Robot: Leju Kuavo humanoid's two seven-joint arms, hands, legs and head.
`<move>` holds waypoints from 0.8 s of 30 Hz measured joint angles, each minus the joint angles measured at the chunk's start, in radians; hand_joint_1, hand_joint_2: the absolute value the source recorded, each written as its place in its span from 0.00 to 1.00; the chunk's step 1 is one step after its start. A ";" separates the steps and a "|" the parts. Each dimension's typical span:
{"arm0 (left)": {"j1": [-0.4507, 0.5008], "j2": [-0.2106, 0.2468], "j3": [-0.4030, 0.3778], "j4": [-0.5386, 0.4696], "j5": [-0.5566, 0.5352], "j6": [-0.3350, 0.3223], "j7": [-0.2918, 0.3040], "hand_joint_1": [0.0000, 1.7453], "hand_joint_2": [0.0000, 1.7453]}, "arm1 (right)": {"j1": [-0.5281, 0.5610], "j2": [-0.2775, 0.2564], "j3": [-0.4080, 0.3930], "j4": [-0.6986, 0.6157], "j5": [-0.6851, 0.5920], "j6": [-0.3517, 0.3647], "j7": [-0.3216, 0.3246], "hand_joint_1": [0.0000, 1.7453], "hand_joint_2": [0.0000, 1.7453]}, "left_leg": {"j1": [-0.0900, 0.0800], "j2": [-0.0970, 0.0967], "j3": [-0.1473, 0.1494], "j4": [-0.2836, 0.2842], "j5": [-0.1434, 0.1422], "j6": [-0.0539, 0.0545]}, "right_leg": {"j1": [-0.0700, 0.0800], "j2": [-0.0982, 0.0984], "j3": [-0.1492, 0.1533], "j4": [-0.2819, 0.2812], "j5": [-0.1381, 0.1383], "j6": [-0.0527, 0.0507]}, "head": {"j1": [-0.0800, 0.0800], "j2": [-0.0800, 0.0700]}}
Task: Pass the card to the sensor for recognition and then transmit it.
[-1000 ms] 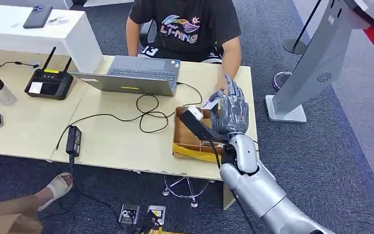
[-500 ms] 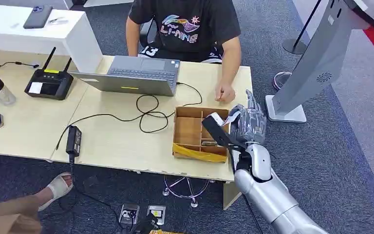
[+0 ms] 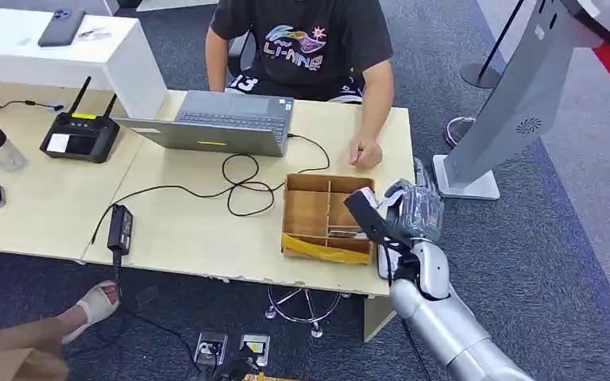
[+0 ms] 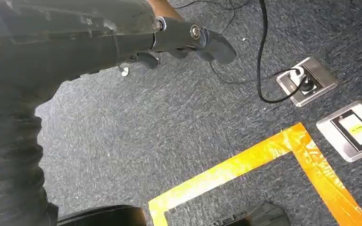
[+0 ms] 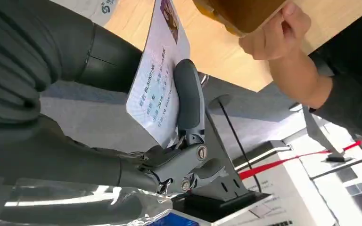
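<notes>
From the head view, my right hand (image 3: 415,210) hangs just past the right end of the table (image 3: 198,230), beside the wooden box (image 3: 314,213). In the left wrist view, my left hand (image 4: 188,40) hangs over grey carpet (image 4: 169,127), fingers open and holding nothing. In the right wrist view, the card (image 5: 156,80) sits pinched between my thumb (image 5: 188,101) and dark fingers, near a person's hand (image 5: 275,35).

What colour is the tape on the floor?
Orange tape, best in the left wrist view.

Shirt (image 3: 302,40): "LI-NING", shorts (image 3: 242,82): "13"; card (image 5: 158,80): "BLACKPINK", rest illegible
</notes>
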 joint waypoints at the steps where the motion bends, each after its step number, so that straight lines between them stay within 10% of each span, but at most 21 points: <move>1: 0.000 0.000 0.000 0.000 0.000 0.000 -0.003 0.00 1.00 | 0.000 -0.005 -0.001 0.003 -0.008 -0.005 0.003 1.00 1.00 | 0.000 0.000 0.000 0.000 0.000 0.000 | 0.000 0.000 0.000 0.000 0.000 0.000 | 0.000 0.000; 13: -0.003 0.001 -0.002 0.000 0.000 -0.011 -0.050 0.00 1.00 | 0.041 -0.068 -0.015 0.010 -0.028 -0.020 0.052 1.00 1.00 | 0.000 0.000 0.000 0.000 0.000 0.000 | 0.000 0.000 0.000 0.000 0.000 0.000 | 0.000 0.000; 19: -0.123 0.067 0.001 -0.016 0.001 -0.198 -0.027 0.00 1.00 | 0.054 -0.063 -0.013 0.012 -0.026 -0.019 0.031 1.00 1.00 | 0.001 -0.001 -0.001 0.000 0.002 -0.002 | 0.001 -0.001 0.000 0.001 0.001 -0.001 | 0.000 0.000; 24: -0.170 0.100 0.001 -0.035 0.000 -0.218 -0.020 0.00 1.00 | 0.074 -0.058 -0.010 0.020 -0.025 -0.016 0.032 1.00 1.00 | 0.001 -0.001 -0.001 0.000 0.002 -0.003 | 0.001 -0.001 -0.001 0.003 0.001 -0.002 | 0.000 0.000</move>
